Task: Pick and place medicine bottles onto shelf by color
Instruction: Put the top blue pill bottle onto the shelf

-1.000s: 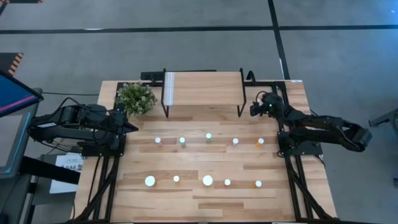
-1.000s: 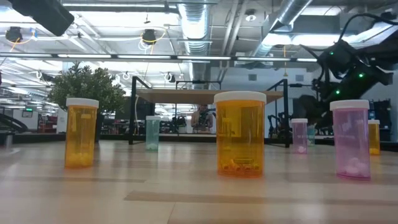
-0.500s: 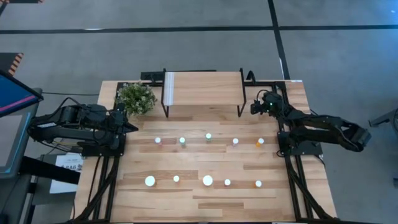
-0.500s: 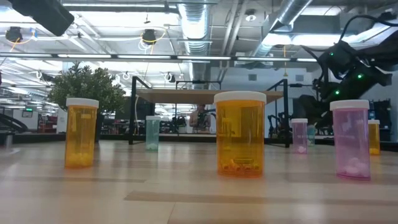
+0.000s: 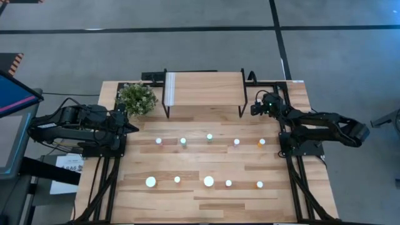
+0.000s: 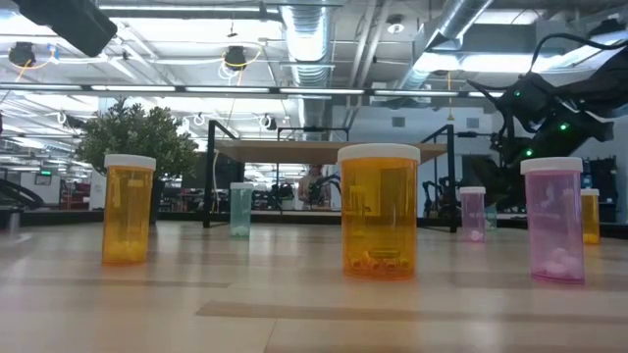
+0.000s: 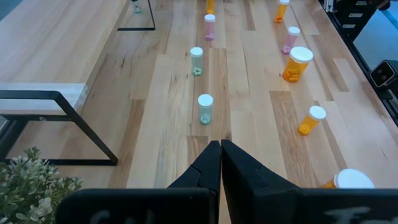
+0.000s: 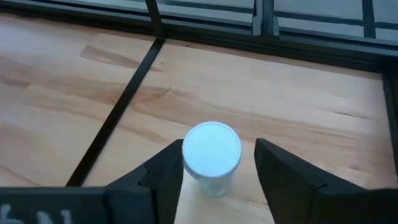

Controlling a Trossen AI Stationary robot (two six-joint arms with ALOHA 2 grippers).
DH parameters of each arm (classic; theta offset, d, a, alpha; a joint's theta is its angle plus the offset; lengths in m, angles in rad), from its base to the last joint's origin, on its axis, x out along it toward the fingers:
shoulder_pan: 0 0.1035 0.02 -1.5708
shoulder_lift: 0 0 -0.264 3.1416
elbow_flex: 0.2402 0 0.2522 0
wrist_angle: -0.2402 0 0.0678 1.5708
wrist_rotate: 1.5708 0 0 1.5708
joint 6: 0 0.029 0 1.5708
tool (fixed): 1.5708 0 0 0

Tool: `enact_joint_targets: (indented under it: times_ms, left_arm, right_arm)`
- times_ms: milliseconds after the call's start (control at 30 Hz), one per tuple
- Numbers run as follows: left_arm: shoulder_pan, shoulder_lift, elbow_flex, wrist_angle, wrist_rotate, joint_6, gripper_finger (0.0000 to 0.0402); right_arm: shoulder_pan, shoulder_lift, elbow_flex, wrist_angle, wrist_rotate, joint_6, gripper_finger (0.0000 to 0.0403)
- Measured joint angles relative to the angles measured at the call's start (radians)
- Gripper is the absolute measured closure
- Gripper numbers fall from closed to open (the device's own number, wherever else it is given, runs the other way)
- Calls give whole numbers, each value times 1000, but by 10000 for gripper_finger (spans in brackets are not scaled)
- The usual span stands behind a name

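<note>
A white-capped bottle stands upright on the wooden table beside the shelf — between the spread fingers of the right gripper, not yet pinched. Other bottles stand in two rows; a plant is left of the shelf. The left gripper — pressed together — waits at the table's left edge.

A light wooden counter carries ten white-capped bottles in two rows; a leafy plant stands at its far left corner; the black-legged shelf stands beside it.
</note>
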Motion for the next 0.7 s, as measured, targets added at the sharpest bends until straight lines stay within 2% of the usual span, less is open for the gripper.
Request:
enact_joint_targets:
  times_ms: [367,500,700]
  left_arm:
    - [0,0,0,0,0,0,401]
    - [0,0,0,0,0,0,401]
    - [0,0,0,0,0,0,401]
  right_arm:
    - [0,-8,0,-1,2,-9,279]
    - [0,-37,3,-6,2,-19,286]
    - [3,-104,53,-72,-2,-28,271]
